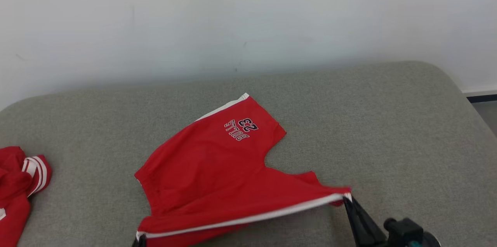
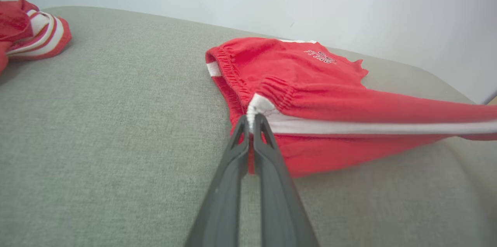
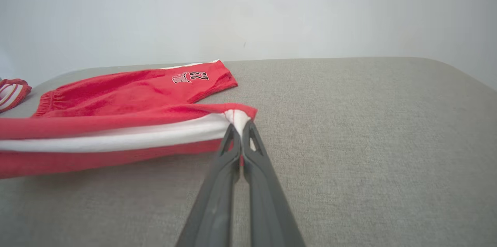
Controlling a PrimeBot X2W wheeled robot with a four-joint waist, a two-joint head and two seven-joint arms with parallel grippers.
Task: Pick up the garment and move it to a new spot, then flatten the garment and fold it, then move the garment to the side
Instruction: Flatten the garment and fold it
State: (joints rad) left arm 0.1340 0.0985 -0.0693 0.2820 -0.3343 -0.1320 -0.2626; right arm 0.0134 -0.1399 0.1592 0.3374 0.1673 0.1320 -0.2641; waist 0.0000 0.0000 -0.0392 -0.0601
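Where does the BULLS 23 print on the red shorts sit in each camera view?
Head view: the BULLS 23 print sits just below centre, upside down, on the far leg of the red shorts.
Left wrist view: the print is upper right of centre, small.
Right wrist view: the print is upper left of centre, on its side.
Shared landmark: the striped red garment at the left edge.
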